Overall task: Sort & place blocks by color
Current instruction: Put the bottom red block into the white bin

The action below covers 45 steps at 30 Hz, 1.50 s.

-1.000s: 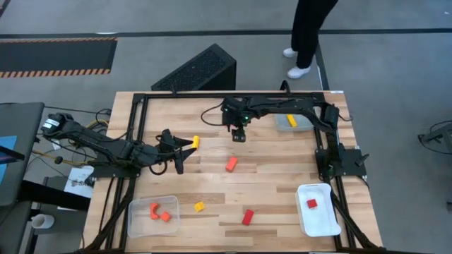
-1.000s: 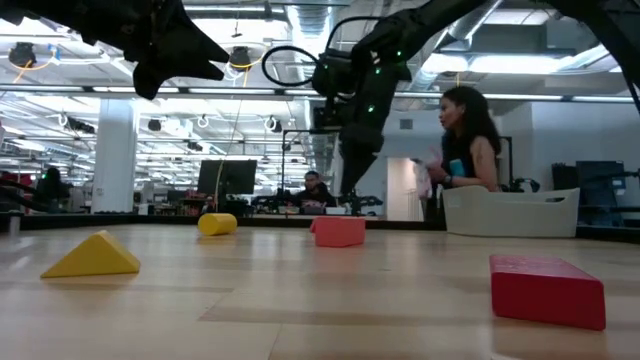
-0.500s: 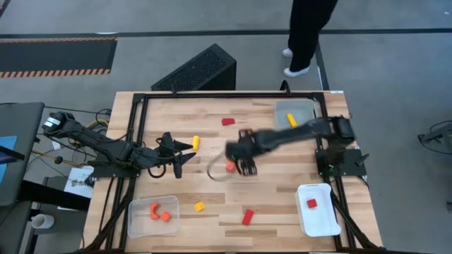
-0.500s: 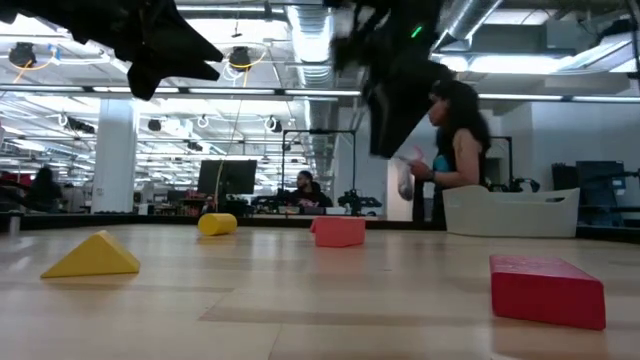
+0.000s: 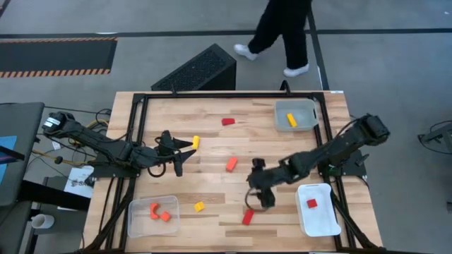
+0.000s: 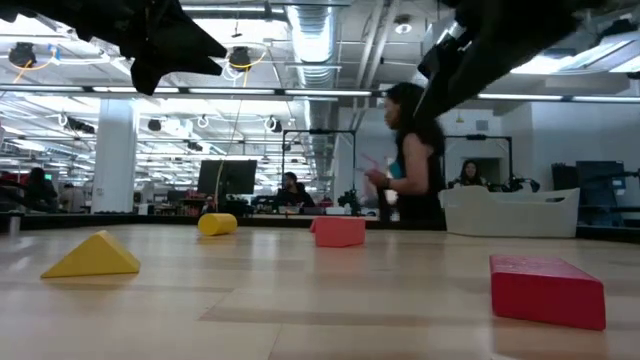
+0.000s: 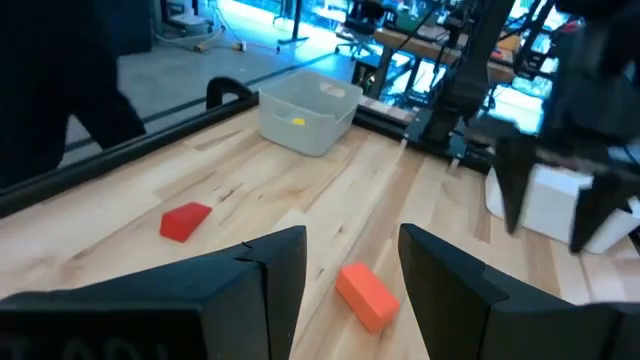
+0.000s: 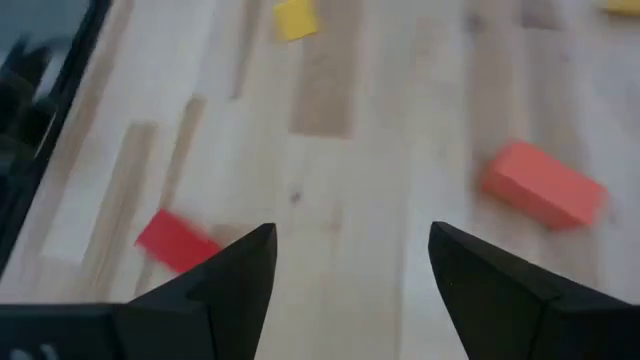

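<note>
Loose blocks lie flat on the wooden table: a red one (image 5: pixel 228 121) at the far middle, a yellow one (image 5: pixel 195 142), an orange one (image 5: pixel 231 164), a second yellow one (image 5: pixel 199 207) and a red one (image 5: pixel 248 216) near the front. My right gripper (image 5: pixel 260 200) (image 8: pixel 350 270) is open and hovers just right of and beyond that near red block (image 8: pixel 175 240), touching nothing. My left gripper (image 5: pixel 185 156) (image 7: pixel 350 265) is open and waits left of centre, facing the orange block (image 7: pixel 365 295).
A grey tray (image 5: pixel 295 106) at the far right holds a yellow block (image 5: pixel 292 120). A clear tray (image 5: pixel 138 212) at the near left holds two orange blocks. A white tray (image 5: pixel 321 219) at the near right holds a red block (image 5: pixel 311 204). A person (image 5: pixel 282 32) walks beyond the far edge.
My right gripper has swept from the far middle of the table toward the near edge, past the orange block, and now hovers by the near red block. The far red block, covered by that arm before, now shows. The person has walked toward the left.
</note>
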Available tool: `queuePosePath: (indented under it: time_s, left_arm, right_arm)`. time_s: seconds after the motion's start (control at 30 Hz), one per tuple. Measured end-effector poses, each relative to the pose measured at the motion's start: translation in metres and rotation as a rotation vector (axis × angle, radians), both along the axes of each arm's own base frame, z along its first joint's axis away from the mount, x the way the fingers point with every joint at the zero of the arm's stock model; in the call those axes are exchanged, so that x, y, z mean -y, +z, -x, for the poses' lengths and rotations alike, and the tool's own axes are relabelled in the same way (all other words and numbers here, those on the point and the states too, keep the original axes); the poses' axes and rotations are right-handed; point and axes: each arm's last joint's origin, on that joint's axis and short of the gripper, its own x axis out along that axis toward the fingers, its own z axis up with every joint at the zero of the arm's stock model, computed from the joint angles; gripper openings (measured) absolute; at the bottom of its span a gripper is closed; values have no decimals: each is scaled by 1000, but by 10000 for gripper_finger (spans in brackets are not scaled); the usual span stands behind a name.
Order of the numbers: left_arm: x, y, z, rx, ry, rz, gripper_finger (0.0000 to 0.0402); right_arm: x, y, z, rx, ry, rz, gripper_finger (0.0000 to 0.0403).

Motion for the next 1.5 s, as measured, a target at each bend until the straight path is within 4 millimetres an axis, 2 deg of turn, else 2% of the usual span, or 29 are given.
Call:
queuePosePath:
  time_s: [0.4,0.57,0.7,0.97,1.13,1.3,1.5]
  left_arm:
    - [0,2,0,20,5,3,148]
    - [0,1,0,16,7,11,148]
    - [0,1,0,14,2,19,148]
    - [0,0,0,4,4,25,148]
    - [0,0,0,6,-5,35,148]
    - [1,-1,0,2,-11,45,148]
    - [1,-2,0,-3,-12,55,148]
  right_arm:
    - [-43,-53,-26,-95,370,188,285]
    - [-57,-57,-38,-114,478,204,285]
    - [-66,-53,-39,-137,541,218,285]
    - [-76,-54,-34,-126,640,178,285]
    - [-79,-65,-38,-124,648,219,285]
    - [-75,-88,-43,-177,640,251,285]
    - [-70,-97,-45,-237,604,233,285]
